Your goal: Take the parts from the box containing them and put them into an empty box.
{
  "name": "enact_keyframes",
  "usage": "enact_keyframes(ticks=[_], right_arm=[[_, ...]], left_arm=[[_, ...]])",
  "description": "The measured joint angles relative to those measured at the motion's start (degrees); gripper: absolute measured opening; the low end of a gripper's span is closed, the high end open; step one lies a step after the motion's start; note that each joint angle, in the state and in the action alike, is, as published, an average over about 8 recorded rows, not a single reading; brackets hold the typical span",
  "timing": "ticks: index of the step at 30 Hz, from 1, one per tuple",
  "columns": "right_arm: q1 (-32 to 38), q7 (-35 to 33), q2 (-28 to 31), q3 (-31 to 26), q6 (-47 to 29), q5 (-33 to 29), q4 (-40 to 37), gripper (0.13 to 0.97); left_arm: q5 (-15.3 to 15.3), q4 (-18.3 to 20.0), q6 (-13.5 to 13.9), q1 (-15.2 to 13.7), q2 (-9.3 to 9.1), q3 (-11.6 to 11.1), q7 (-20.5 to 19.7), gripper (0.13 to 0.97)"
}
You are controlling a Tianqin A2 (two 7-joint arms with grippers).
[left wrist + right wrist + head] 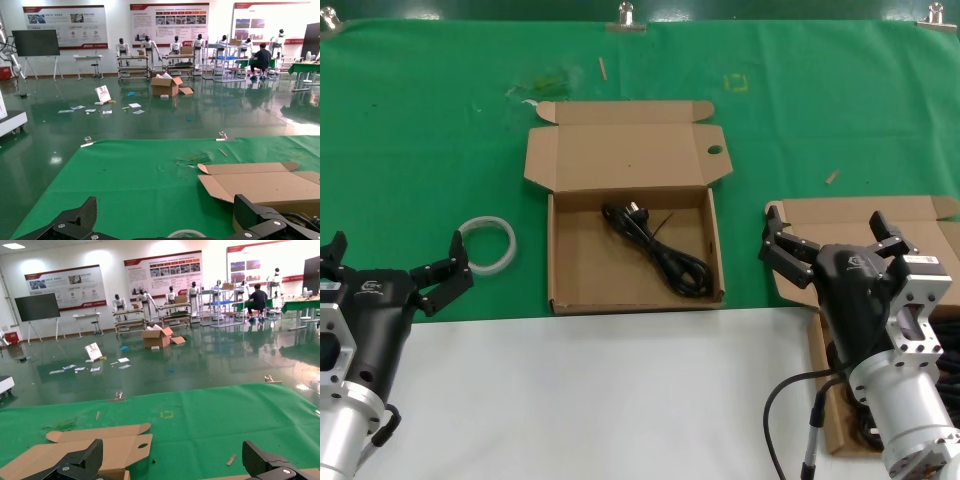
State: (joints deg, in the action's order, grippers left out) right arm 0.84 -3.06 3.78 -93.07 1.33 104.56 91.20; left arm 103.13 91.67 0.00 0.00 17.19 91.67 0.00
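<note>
Near, the right gripper (825, 245) hovers at four o'clock over the source box (860, 215), fingers released, poised for another cord; it must descend and clench. The left gripper (395, 265) idles at eight o'clock, released. Beyond it lies a tape ring (487, 243). Centre, the holed box (635, 215) holds one cord (655, 250).

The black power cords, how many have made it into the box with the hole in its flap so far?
One black power cord already lies in the brown cardboard box with the round hole in its flap. Nothing is in hand: the left gripper and right gripper are both open and empty. More black cords remain in the second brown cardboard box under the right arm.
</note>
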Motion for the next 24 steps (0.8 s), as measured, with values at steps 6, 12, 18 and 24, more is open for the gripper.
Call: enact_keyframes(ticks=[6, 12, 18, 24], right_arm=[[0.0, 0.0, 0.0, 0.0, 0.0, 0.0, 0.0, 0.966], [0.0, 0.0, 0.0, 0.0, 0.0, 0.0, 0.0, 0.966], [0.0, 0.0, 0.0, 0.0, 0.0, 0.0, 0.0, 0.966], [0.0, 0.0, 0.0, 0.0, 0.0, 0.0, 0.0, 0.966]], left_arm=[[0.0, 0.0, 0.0, 0.0, 0.0, 0.0, 0.0, 0.965], [0.0, 0.0, 0.0, 0.0, 0.0, 0.0, 0.0, 0.965], [0.0, 0.0, 0.0, 0.0, 0.0, 0.0, 0.0, 0.965], [0.0, 0.0, 0.0, 0.0, 0.0, 0.0, 0.0, 0.965]])
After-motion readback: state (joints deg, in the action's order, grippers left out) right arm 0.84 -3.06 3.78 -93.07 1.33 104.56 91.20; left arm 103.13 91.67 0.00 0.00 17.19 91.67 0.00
